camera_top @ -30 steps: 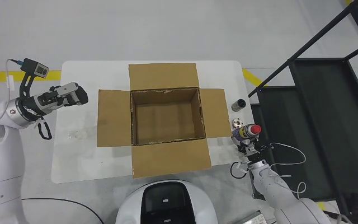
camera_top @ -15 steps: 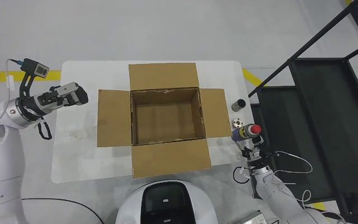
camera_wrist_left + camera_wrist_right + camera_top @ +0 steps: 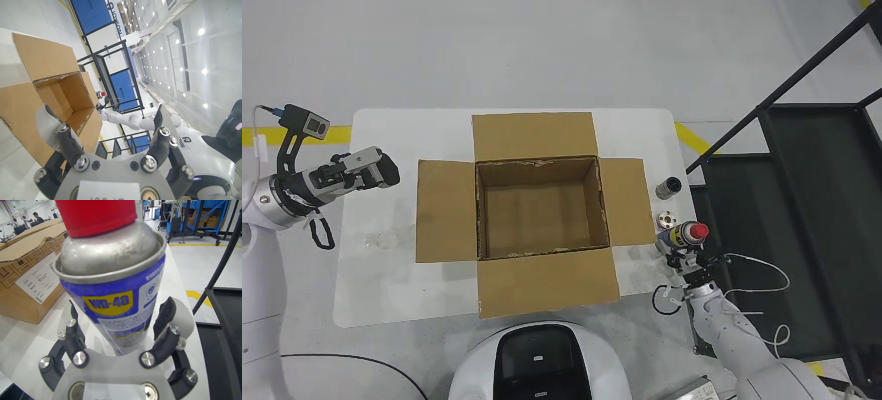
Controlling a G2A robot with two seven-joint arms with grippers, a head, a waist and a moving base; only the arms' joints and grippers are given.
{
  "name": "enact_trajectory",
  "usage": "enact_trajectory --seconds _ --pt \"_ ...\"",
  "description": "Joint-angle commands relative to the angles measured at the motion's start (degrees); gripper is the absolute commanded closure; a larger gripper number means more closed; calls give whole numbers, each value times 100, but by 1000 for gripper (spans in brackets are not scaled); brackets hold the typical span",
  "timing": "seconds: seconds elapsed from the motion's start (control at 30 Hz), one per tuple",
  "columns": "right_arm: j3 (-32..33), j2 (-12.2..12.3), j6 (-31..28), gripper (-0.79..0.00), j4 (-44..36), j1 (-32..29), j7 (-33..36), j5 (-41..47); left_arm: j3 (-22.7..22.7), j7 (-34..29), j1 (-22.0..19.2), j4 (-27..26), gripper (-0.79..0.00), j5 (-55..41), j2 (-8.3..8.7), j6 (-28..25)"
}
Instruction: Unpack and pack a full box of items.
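An open cardboard box point(image 3: 447, 210) stands in the middle of the white table point(image 3: 392, 290), its inside bare, also seen in the left wrist view point(image 3: 56, 56). A blue and yellow spray can point(image 3: 682, 236) with a red cap stands upright to the right of the box. My right gripper point(image 3: 685, 258) is at the can's near side, and the can point(image 3: 113, 285) sits between its open fingers point(image 3: 164, 313) with a gap on one side. My left gripper point(image 3: 387, 170) hovers left of the box, open point(image 3: 102, 111) and holding nothing.
A small dark cylinder point(image 3: 670, 186) and a small silver round piece point(image 3: 666, 218) rest on the table beyond the can, beside the box's right flap. A black metal rack point(image 3: 802, 230) stands just off the table's right edge.
My right gripper drew back from the can toward the table's front edge, then came forward around it again. The can, the box and the left arm have stayed put.
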Motion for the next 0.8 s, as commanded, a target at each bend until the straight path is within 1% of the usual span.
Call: enact_trajectory --seconds 0.0,0.27,0.37,0.53,0.67,0.77 --pt "-5 1 13 0 32 -3 -49 -8 0 0 0 0 -785 0 0 0" --pt "10 42 27 0 66 -107 -445 -38 0 0 0 0 -785 0 0 0" --pt "22 86 164 0 -182 -303 -583 -50 0 0 0 0 -785 0 0 0" --pt "119 274 483 0 -991 -816 -902 -181 0 0 0 0 -785 0 0 0" --pt "354 508 737 0 -1877 -1214 -1155 -478 0 0 0 0 -785 0 0 0" --pt "636 680 818 0 -2635 -1550 -1236 -711 0 0 0 0 -785 0 0 0"
